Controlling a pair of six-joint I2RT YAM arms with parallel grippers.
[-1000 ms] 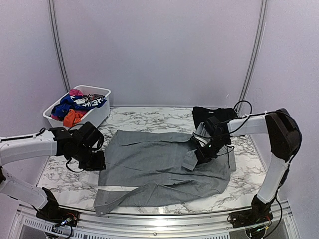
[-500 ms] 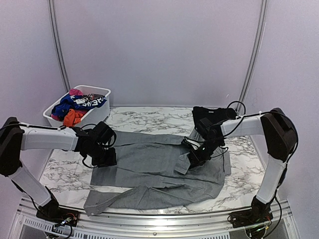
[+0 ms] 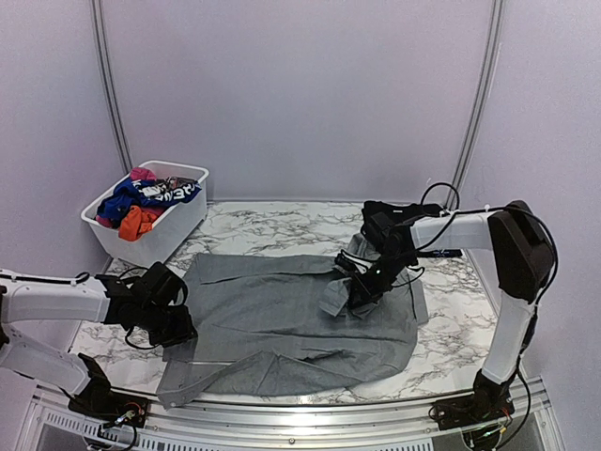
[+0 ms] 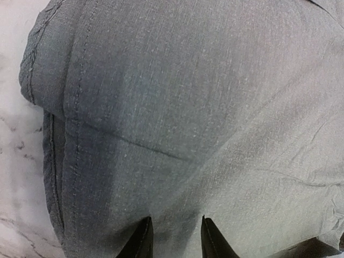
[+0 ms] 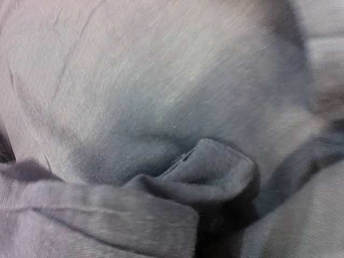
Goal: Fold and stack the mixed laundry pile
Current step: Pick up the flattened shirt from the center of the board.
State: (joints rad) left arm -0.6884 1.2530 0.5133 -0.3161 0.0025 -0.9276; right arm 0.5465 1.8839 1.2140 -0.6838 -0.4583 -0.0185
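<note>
Lettering on blue garment [image 3: 125,198] unreadable; grey shirt [image 3: 272,305] spread out.

Right gripper [image 3: 362,287] fingers lost in blurred grey shirt [image 5: 161,107] folds; left gripper [image 4: 176,232] cropped at the lower edge.

Counted: two arms, left arm [image 3: 52,296] and right arm [image 3: 455,230]; one grey shirt [image 3: 272,315]; one black garment [image 3: 387,213]; one basket [image 3: 172,228] that held at least three coloured pieces [image 3: 141,199].

White arms [image 3: 54,299] — black joints, cables [image 3: 441,193]
</note>
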